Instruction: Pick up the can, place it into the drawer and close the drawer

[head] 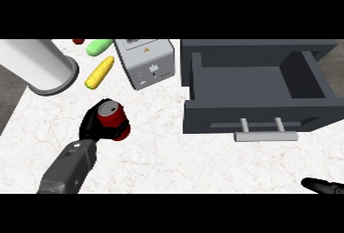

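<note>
A red can (111, 116) with a silver top stands upright on the white marble counter (201, 164), left of centre. My left hand (94, 126) is curled round it from the left and below, hiding its lower side. The dark grey drawer (255, 86) at the right stands pulled out, its inside bare, with a light grey handle (265, 135) on its front. Only part of my right hand (322, 185) shows at the lower right edge, lying low on the counter, well away from the drawer.
A large white cylinder (37, 63) stands at the back left. A yellow corn cob (99, 73), a green vegetable (98, 46) and a grey box-like appliance (144, 61) lie behind the can. A small red thing (78, 41) peeks at the back edge.
</note>
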Robot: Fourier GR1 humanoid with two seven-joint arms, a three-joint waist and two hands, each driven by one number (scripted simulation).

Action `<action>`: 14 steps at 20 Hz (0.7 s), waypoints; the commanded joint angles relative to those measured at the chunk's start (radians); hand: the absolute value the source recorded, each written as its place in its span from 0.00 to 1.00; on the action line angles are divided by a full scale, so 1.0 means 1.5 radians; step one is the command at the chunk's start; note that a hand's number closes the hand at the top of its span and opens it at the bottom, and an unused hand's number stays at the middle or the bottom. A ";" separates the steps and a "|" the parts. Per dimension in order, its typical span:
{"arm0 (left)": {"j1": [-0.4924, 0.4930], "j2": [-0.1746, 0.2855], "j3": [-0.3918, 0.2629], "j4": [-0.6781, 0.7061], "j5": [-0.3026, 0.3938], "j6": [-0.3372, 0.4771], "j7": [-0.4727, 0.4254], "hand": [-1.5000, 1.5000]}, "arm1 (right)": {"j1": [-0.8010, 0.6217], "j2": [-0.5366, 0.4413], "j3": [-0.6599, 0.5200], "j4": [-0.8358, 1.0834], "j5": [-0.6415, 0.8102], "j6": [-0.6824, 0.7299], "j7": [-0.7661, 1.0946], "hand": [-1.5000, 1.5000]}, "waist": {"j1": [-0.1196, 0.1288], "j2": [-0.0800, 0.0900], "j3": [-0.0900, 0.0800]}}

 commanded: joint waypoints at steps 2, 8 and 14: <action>-0.049 -0.047 0.028 0.012 0.026 0.082 -0.006 1.00 | 0.029 0.000 -0.002 -0.048 -0.018 0.014 0.010 0.00 | -0.010 0.002 0.000; -0.041 -0.088 -0.012 -0.087 0.032 0.079 0.051 1.00 | -0.010 -0.016 -0.032 0.014 -0.010 0.005 0.003 0.00 | 0.010 -0.003 0.001; -0.065 -0.101 -0.077 -0.208 0.042 0.111 0.168 1.00 | 0.044 0.018 -0.016 -0.036 0.014 0.005 -0.025 0.00 | 0.014 -0.008 0.001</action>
